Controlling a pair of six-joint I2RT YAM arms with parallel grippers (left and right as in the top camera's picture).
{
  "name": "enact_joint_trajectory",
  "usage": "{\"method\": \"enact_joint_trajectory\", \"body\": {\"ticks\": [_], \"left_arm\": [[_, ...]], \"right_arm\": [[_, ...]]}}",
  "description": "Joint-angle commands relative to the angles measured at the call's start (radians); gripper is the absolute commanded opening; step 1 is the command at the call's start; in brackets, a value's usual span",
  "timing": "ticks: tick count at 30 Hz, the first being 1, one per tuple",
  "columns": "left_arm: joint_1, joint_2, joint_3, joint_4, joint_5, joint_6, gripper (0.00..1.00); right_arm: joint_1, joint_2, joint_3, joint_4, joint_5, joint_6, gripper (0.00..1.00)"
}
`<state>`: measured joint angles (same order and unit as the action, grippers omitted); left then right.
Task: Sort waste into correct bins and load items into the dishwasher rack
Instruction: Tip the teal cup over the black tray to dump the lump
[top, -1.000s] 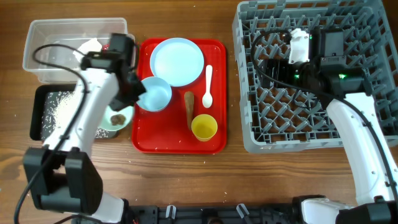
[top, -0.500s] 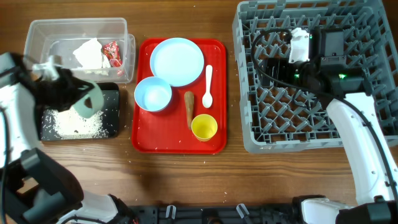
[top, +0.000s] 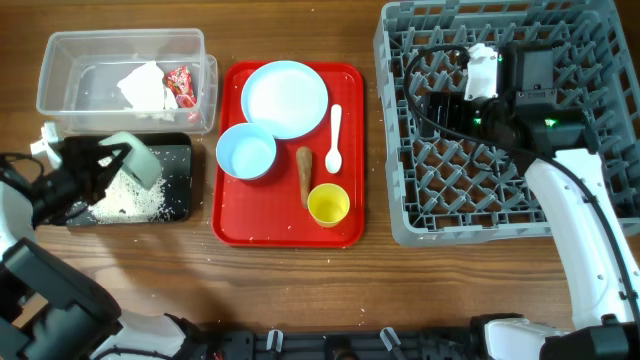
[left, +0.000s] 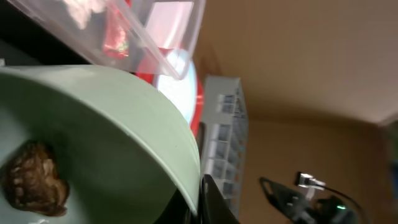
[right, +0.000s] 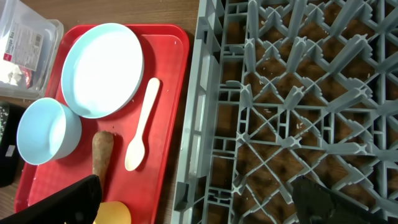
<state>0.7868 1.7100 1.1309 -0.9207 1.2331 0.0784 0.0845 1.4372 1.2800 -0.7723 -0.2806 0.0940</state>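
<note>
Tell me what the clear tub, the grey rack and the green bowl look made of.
Clear tub: thin glossy plastic, see-through. Grey rack: moulded matte plastic, lattice of ribs. Green bowl: likely smooth plastic or melamine, soft sheen.

There are two bowls, a pale-blue bowl (top: 247, 152) and a mint-green bowl (top: 138, 160). There is one plate (top: 285, 98), one yellow cup (top: 328, 205), one white spoon (top: 334, 140) and one brown cone piece (top: 304, 175). There are two bins, a clear tub (top: 120, 36) and a black tray (top: 178, 160). There is one grey rack (top: 395, 120) and one red tray (top: 270, 225). The waste also counts one wrapper (top: 180, 84), one tissue (top: 143, 87) and one dark lump (left: 34, 177).
</note>
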Motion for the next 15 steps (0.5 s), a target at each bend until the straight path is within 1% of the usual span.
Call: {"method": "enact_joint_trajectory", "body": {"ticks": [1, 2, 3, 4, 5, 12, 15], "left_arm": [[0.024, 0.041, -0.016, 0.008, 0.177, 0.026, 0.04], [0.024, 0.042, -0.016, 0.008, 0.218, 0.026, 0.04], [0.024, 0.041, -0.016, 0.008, 0.294, 0.026, 0.04], [0.025, 0.041, -0.016, 0.004, 0.344, -0.022, 0.04], [0.03, 0.041, -0.016, 0.008, 0.344, -0.06, 0.04], [0.051, 0.041, -0.016, 0.013, 0.341, -0.06, 0.04], [0.039, 0.035, -0.016, -0.048, 0.343, -0.09, 0.04]], "right_arm": [[0.003, 0.007, 0.021, 0.001, -0.01, 0.014, 1.0], [0.003, 0.007, 0.021, 0.001, -0.01, 0.014, 1.0], [0.003, 0.007, 0.021, 0.001, -0.01, 0.014, 1.0], [0.003, 0.007, 0.021, 0.001, -0.01, 0.014, 1.0], [0.003, 0.007, 0.021, -0.001, -0.01, 0.014, 1.0], [0.003, 0.007, 0.021, -0.003, -0.01, 0.014, 1.0], [0.003, 0.007, 0.021, -0.002, -0.01, 0.014, 1.0]]}}
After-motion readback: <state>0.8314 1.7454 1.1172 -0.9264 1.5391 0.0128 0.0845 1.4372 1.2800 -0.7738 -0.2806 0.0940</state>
